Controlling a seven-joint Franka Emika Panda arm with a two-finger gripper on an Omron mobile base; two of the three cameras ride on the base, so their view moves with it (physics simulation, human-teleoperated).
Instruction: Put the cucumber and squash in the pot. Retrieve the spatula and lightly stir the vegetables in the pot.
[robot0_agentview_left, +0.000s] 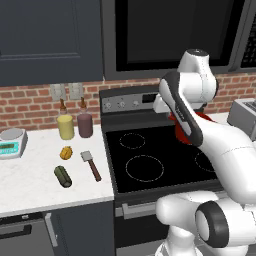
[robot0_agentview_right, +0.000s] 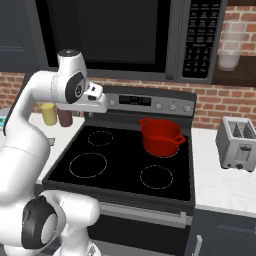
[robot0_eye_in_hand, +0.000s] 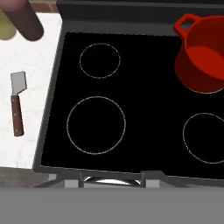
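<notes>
Up above the stove, the gripper hangs at the end of the white arm, over the front part of the black cooktop. From where I stand I cannot tell how wide its fingers are parted, and nothing shows between them. Looking down from the hand, the glass surface lies below with its ring-marked burners.

Off to the right rear burner sits the red pot, upright, its dark inside showing nothing I can make out. On the white counter left of the stove, the spatula lies flat just beside the cooktop's edge, grey blade toward the wall and reddish-brown handle toward the front. Left of its blade rests the squash, and in front of that, nearer the counter's edge, the cucumber lies on its side, apart from both.

Farther back against the brick wall stand a pale yellow bottle and a dark maroon bottle side by side, with a small kitchen scale to their left. A toaster sits on the counter right of the stove.
</notes>
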